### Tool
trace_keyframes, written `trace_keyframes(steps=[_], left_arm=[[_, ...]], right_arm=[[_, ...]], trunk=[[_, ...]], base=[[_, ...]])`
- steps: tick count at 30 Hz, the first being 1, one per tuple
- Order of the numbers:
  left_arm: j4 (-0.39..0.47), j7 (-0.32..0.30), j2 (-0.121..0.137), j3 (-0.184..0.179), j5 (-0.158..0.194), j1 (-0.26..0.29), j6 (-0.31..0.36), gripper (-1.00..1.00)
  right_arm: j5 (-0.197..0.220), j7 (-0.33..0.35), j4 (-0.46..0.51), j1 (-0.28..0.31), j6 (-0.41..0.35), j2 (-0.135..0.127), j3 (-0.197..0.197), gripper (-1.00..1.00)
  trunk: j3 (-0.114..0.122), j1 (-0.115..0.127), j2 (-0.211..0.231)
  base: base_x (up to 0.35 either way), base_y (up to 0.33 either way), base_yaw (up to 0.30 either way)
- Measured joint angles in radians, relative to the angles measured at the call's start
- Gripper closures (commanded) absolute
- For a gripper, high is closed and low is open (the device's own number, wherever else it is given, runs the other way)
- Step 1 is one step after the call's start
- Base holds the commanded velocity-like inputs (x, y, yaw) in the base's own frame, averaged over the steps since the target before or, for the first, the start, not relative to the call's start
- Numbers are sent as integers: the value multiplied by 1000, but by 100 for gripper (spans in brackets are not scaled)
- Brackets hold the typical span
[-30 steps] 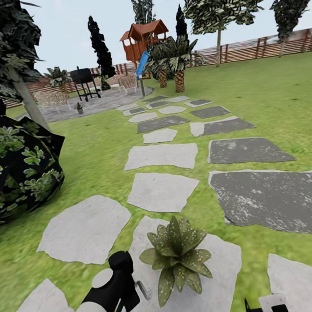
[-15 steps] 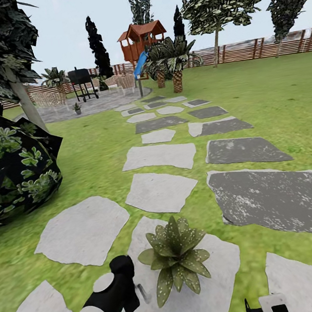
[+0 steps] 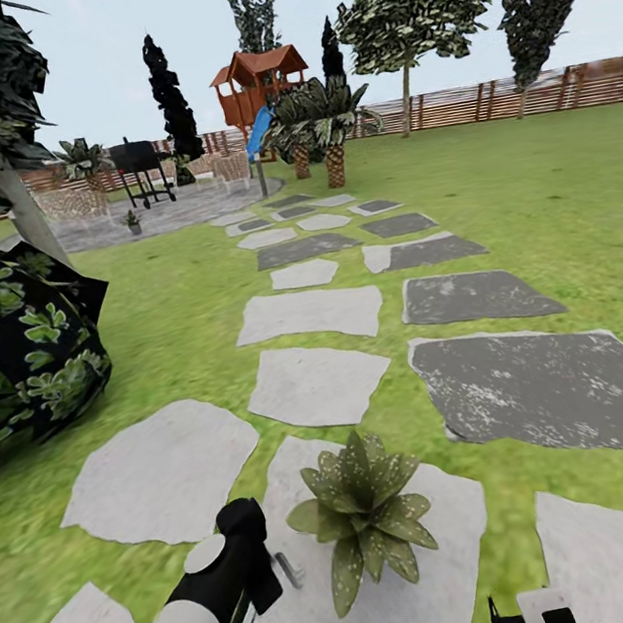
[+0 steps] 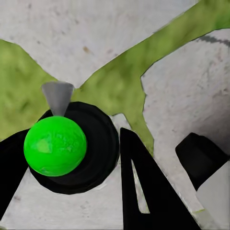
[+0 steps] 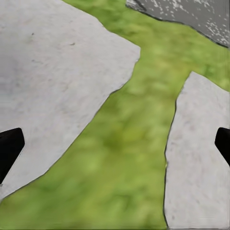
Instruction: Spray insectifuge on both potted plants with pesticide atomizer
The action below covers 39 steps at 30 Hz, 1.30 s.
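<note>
Black fingers of the left gripper are closed on the pesticide atomizer, seen from above as a bright green top with a grey nozzle. Right gripper fingertips are spread wide over grass and pale stones. Just right of the left gripper, a potted plant speckled with whitish insectifuge is seen on a near stepping stone. Far off, a second potted plant stands on the patio.
</note>
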<state>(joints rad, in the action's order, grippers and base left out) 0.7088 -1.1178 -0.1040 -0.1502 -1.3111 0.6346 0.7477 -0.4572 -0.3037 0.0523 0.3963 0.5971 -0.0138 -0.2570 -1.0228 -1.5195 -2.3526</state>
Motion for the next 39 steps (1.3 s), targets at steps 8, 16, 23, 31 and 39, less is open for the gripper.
trace_keyframes(steps=[8,16,23,31,39], left_arm=[[41,-2,-2,-3,-1,14,-3,100],[68,-67,-2,-42,-14,14,-8,100],[72,-166,5,-92,-17,14,-11,100],[72,-170,2,-91,-17,17,-9,100],[72,-165,-1,-90,-16,19,-1,100]], right_arm=[[0,0,1,0,0,0,0,-100],[0,-2,0,0,0,-1,0,-100],[0,-1,1,0,0,-2,0,-100],[0,0,0,0,0,-2,0,-100],[0,0,1,0,0,-2,0,-100]], trunk=[[0,0,0],[0,0,0],[0,0,0],[0,0,0],[0,0,0]], base=[[249,253,-260],[32,42,-27],[-5,4,-15],[-126,232,-268],[190,274,-290]])
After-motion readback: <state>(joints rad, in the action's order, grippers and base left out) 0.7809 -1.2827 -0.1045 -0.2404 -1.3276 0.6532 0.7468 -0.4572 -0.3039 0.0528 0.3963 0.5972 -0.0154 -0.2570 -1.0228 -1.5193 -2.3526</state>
